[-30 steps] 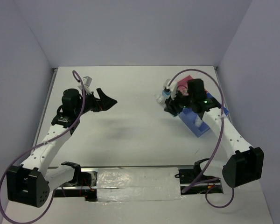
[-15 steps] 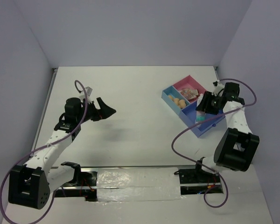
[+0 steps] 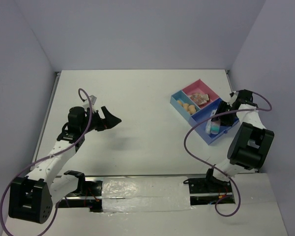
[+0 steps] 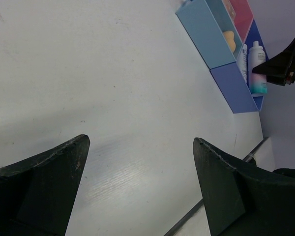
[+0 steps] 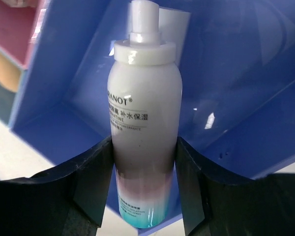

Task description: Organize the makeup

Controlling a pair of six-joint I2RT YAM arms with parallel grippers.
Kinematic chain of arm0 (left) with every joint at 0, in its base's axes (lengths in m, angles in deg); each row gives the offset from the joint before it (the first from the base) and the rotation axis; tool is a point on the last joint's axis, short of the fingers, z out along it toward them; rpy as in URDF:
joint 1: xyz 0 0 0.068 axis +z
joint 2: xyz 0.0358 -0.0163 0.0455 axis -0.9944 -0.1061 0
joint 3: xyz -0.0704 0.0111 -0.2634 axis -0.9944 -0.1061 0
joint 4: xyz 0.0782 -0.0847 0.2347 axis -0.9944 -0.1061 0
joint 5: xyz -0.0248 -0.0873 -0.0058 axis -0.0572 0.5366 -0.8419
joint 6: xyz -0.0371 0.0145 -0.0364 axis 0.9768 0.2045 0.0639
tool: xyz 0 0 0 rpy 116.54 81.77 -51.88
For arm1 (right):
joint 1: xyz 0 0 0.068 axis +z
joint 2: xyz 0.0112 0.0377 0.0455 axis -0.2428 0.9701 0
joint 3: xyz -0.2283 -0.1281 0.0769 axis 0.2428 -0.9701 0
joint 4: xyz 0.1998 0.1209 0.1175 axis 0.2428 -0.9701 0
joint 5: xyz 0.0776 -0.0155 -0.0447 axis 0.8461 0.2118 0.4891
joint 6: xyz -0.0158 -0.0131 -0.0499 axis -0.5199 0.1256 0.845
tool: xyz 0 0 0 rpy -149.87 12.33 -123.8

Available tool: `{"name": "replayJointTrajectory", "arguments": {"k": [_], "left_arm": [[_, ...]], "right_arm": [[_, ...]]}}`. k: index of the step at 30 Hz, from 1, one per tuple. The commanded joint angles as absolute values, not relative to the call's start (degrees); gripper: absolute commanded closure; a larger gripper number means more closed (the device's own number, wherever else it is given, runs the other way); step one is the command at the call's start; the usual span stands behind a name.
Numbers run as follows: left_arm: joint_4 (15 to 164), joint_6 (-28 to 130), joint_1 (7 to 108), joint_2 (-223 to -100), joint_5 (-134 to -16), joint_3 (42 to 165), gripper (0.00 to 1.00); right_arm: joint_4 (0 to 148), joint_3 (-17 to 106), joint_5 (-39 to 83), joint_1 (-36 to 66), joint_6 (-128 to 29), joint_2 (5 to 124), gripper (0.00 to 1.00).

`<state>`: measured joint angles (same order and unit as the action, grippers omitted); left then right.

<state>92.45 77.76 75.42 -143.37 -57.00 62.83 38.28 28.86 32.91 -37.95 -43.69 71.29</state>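
Observation:
My right gripper (image 3: pixel 220 119) is opening around the pink-white tube with the teal end (image 3: pixel 214 127). It releases the tube inside the dark blue compartment of the divided tray (image 3: pixel 209 138). In the right wrist view the tube (image 5: pixel 144 108) sits between both fingers (image 5: pixel 96 172), with a white tube (image 5: pixel 176 23) lying behind it. Peach sponges (image 3: pixel 188 106) lie in the light blue compartment and flat palettes (image 3: pixel 200 99) in the pink one. My left gripper (image 3: pixel 111 119) is open and empty over bare table, far left of the tray (image 4: pixel 202 37).
The white table is walled on the left, back and right. The tray stands at the right, close to the right wall. A taped strip (image 3: pixel 142 189) and the arm bases line the near edge. A shadow (image 3: pixel 125 140) lies under the left gripper.
My right arm swung from the tray's far-left corner to its right side, carrying the tube down into the dark blue compartment. My left arm drew back slightly.

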Motion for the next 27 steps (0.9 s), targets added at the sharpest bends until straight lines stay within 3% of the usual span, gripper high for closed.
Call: {"name": "replayJointTrajectory", "arguments": {"k": [1,11,20,27], "left_arm": [[95.5,77.7,76.0,-142.2,-56.5,62.8,0.01],[97.2,78.2,76.4,-144.4,-56.5,63.1,0.01],[97.3,78.0,76.5,-145.0,-56.9,64.5,0.01],[98.5,78.6,76.5,-146.5,-56.1,66.9,0.01]], "right_arm": [[39.9,32.3,31.2,-38.6,-44.4,71.8,0.42],[37.3,34.8,32.4,-38.7,-43.1,71.2,0.00],[35.7,35.8,33.3,-34.6,-33.7,62.0,0.00],[36.8,32.7,20.8,-17.8,-23.8,52.6,0.00]]}}
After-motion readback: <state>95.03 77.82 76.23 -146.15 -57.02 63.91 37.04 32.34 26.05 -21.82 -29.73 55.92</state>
